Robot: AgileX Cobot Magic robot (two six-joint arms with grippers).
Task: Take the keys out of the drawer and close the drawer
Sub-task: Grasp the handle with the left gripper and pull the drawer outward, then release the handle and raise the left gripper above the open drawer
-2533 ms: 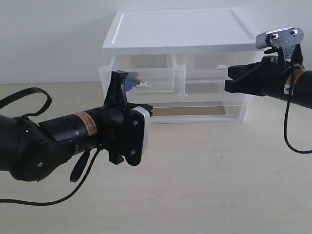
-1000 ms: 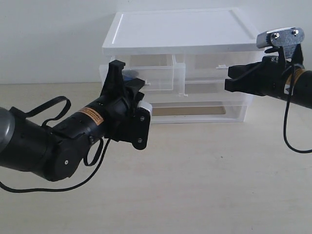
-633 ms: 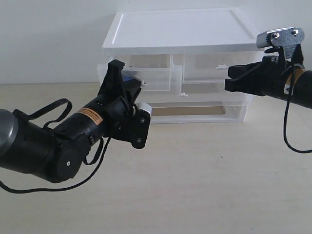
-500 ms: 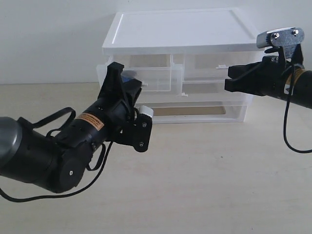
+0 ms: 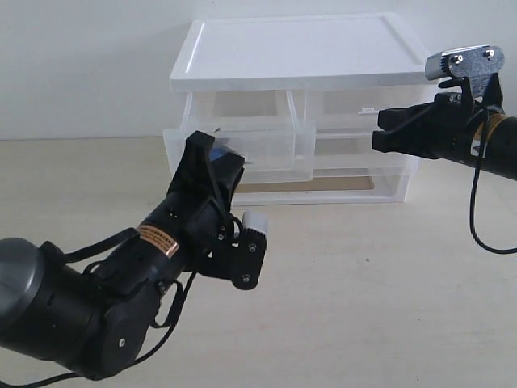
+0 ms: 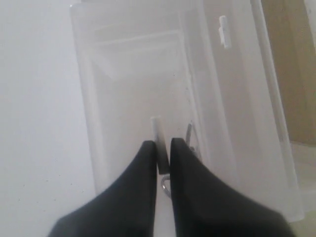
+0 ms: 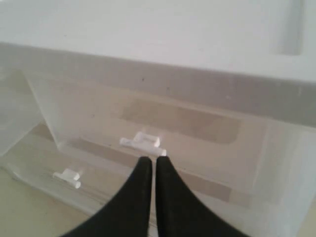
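Left fingers [image 6: 143, 168] clamp shut on tab handle [image 6: 156, 129], holding drawer [image 5: 275, 149] pulled from storage unit [image 5: 291, 48] at table's [image 5: 363, 283] far edge | keys [image 5: 222, 151] exposed inside, blue fob showing | right fingers [image 7: 140, 182] closed, empty, idle.

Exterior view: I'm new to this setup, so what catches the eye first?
The bulky black arm fills the lower left, its left gripper shut on the tab of the drawer, which stands pulled out of the white unit. A blue fob shows just behind that gripper. At the right edge, the right gripper hovers shut in front of the unit.
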